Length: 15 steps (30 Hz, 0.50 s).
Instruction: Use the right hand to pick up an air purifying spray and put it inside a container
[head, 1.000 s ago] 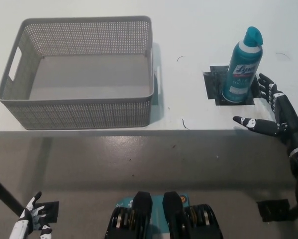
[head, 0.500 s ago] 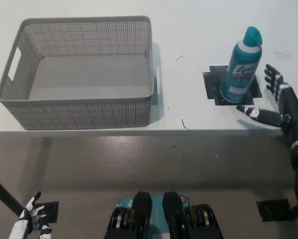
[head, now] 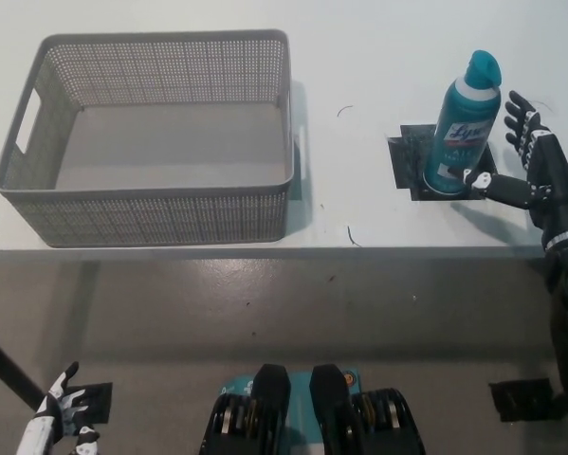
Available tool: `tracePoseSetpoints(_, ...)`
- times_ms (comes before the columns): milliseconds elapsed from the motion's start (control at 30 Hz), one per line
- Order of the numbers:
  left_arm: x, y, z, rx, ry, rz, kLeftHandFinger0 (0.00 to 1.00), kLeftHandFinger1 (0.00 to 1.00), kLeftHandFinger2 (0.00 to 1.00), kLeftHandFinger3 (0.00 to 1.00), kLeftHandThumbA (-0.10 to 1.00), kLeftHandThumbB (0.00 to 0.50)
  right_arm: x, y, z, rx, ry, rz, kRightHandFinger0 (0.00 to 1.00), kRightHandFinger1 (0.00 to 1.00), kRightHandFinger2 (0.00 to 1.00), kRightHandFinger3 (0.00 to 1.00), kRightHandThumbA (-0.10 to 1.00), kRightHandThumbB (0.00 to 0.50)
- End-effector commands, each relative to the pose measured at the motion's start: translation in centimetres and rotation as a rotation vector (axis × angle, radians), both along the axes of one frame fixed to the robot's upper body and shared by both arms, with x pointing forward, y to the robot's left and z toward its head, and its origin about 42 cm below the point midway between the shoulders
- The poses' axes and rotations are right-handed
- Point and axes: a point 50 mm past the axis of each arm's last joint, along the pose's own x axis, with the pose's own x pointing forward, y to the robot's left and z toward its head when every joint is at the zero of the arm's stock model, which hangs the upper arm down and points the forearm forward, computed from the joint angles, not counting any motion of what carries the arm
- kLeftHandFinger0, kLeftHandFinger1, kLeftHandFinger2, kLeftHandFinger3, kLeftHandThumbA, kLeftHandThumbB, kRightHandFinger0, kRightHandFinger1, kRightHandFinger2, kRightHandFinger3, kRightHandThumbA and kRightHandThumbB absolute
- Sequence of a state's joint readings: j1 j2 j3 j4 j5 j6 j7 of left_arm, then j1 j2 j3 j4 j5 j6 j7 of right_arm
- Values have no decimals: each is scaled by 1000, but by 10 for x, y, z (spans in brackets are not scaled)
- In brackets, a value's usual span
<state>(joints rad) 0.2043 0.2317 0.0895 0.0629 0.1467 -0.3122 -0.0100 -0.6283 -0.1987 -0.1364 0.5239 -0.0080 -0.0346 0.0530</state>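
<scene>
Since one second ago, my black right hand [head: 533,171] has moved up and inward at the right edge of the frame, and now it is just beside the spray can [head: 464,126], with its thumb reaching to the bottom of the can; I cannot tell if it touches already. It is spread apart and grasps nothing. Nothing else has moved: the can stands upright in the upper right of the frame, on a dark square mark [head: 408,161] on the white table [head: 359,57], well apart from the grey basket [head: 151,223] in the upper left, which looks empty. My white left hand [head: 61,409] rests low in the lower left corner, with fingers apart and holding nothing. I judge that the can is stiff metal with a smooth, somewhat slippery wall, light to medium in weight, tall and narrow, so it can tip over if I push it near the top. I would take it around the middle of the body, below the teal cap [head: 482,69]. On the label I read "Lysol"; the smaller writing under it is too small to read.
</scene>
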Motion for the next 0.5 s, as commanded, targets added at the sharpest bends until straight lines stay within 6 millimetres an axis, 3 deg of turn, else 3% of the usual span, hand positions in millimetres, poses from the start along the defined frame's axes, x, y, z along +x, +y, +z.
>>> tracePoseSetpoints(0,3,4,12,8,-56,-4,550,700,793,1000,-20,289,21,7,29,88,-98,12,1000,1000,1000,1000,1000,500)
tracePoseSetpoints(67,3,4,12,13,-53,-2,539,691,788,1000,9,294,28,7,26,109,-89,14,1000,1000,1000,1000,995,500)
tracePoseSetpoints(467,3,6,16,16,-47,-9,555,705,802,1000,-49,280,52,28,12,219,-10,37,1000,1000,1000,1000,905,500)
